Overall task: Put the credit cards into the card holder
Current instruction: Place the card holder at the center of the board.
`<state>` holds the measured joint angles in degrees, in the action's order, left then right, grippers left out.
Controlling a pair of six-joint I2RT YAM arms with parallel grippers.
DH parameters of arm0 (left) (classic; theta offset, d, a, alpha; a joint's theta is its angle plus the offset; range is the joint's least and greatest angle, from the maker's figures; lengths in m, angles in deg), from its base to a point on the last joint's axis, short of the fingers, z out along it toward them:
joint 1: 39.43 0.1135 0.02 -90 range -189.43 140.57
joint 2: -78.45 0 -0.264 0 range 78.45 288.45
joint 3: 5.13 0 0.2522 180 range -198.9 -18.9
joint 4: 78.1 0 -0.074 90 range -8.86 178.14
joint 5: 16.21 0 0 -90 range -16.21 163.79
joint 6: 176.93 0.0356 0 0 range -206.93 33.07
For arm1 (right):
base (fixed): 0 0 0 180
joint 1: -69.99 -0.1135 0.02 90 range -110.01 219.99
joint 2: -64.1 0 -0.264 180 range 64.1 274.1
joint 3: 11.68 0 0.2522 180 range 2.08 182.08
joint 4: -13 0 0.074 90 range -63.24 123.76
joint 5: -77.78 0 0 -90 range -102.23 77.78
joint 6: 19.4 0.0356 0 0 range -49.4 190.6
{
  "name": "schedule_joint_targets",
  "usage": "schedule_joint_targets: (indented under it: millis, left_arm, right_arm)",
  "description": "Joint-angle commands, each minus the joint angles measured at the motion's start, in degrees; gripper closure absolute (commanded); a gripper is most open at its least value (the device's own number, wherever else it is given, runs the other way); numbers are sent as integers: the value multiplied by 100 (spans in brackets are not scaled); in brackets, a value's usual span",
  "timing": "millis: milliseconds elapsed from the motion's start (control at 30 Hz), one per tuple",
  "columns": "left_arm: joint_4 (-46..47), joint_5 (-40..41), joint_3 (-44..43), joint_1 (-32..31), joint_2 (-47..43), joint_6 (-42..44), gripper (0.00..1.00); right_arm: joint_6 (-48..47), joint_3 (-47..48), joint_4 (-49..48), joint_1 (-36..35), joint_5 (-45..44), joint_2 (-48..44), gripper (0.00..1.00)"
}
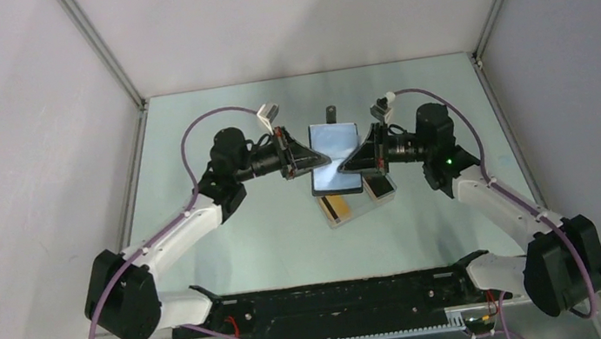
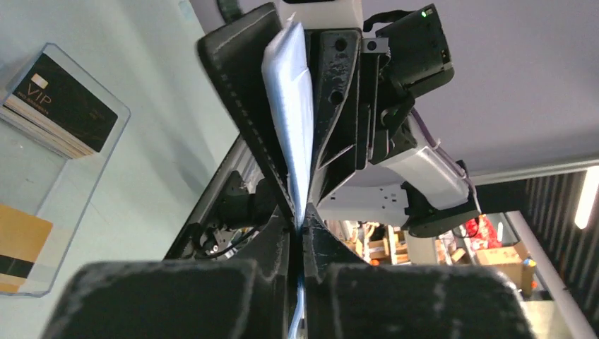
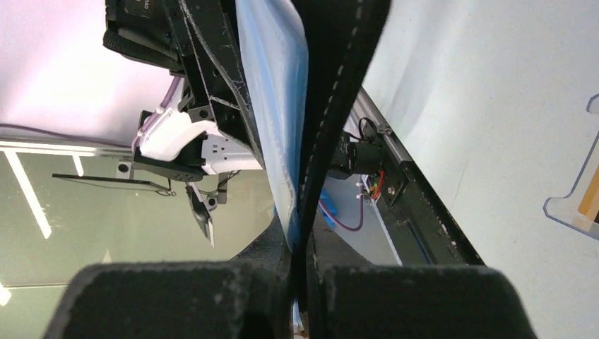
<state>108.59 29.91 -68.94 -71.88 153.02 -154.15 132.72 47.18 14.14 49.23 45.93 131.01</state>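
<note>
Open holder (image 1: 335,152), left edge pinched in left jaws, right edge pinched in right jaws, cards (image 1: 335,209) on worktop (image 1: 245,238) just nearside of the jaws, side walls (image 1: 17,172) well apart

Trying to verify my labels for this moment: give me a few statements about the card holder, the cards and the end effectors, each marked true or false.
1. The left end effector and the right end effector both pinch the card holder. True.
2. The card holder lies folded shut. False: it is held open between the two arms, with its blue lining showing.
3. The credit cards lie in the clear tray. True.
4. The stack's top card is orange. False: it is black and marked VIP.
5. The right end effector holds a credit card. False: it grips only a flap of the card holder.
</note>
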Motion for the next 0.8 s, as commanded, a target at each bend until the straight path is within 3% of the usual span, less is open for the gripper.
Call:
schedule_joint_targets:
  millis: [0, 100, 267, 400, 533, 667, 767]
  left_arm:
    - [205, -110, 138, 39, -13, 116, 99]
    - [232, -23, 278, 164, -58, 119, 100]
    - [240, -120, 543, 523, -215, 191, 100]
    - [232, -494, 976, 1064, -368, 501, 100]
    - [204, -934, 1498, 1823, -379, 1033, 100]
    - [11, -1254, 1782, 2091, -173, 1580, 100]
    - [-429, -1145, 1842, 2098, 77, 2182, 100]
  right_arm:
    - [-41, 69, -218, -50, 74, 182, 94]
    - [-230, 69, -11, -52, 41, 192, 79]
    - [-934, 69, 784, 20, -258, 17, 41]
    - [-1978, 208, 2220, 49, -770, -117, 26]
    - [-2799, 322, 3256, 26, -1284, -44, 23]
    - [-3352, 478, 3941, -52, -1678, 253, 25]
    - [-3592, 679, 4262, -132, -1819, 566, 38]
